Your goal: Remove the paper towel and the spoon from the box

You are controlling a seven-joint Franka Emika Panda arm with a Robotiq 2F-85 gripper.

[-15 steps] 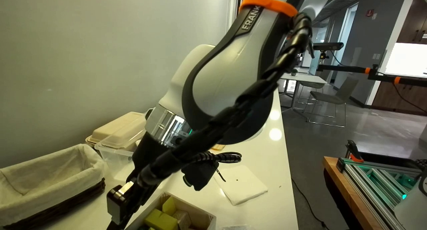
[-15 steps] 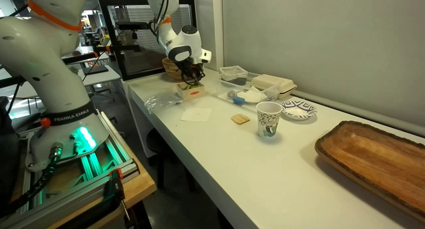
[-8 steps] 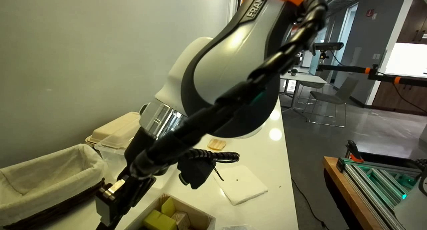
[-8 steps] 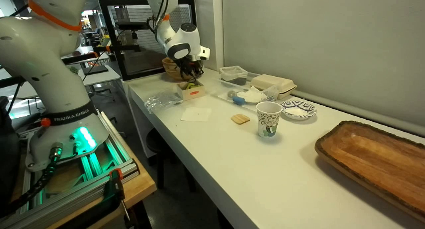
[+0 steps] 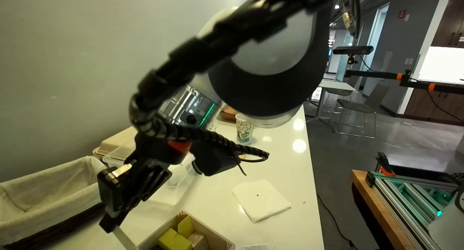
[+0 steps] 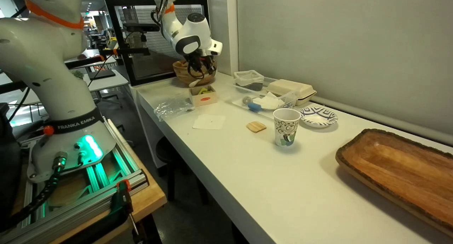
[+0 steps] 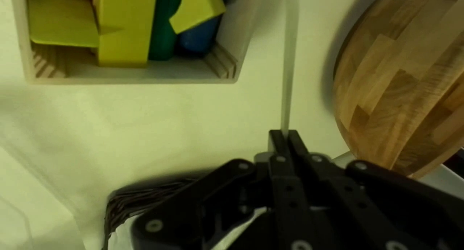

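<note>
The box [image 5: 217,226] has pale tan sides and holds yellow-green, dark green and blue pieces. It also shows in an exterior view [image 6: 204,99] and in the wrist view [image 7: 137,79]. My gripper [image 7: 284,134] is shut on the spoon [image 7: 289,72], a slim pale strip pointing away from the fingertips. The spoon hangs outside the box, between it and a wooden bowl. Its pale end shows above and behind the box in an exterior view [image 6: 193,83]. A crumpled white sheet, likely the paper towel [image 6: 269,100], lies in the clear tub, not in the box.
A wooden bowl [image 7: 398,79] and a cloth-lined basket [image 5: 47,192] stand near the gripper. Clear crumpled plastic [image 6: 173,107] lies beside the box. A flat napkin [image 5: 262,199], the clear tub [image 6: 244,104], a cup [image 6: 286,127] and a wooden tray [image 6: 396,166] are on the table.
My gripper has risen up and away from the box, most of it in the last half second. The spoon now shows in its jaws, clear of the box.
</note>
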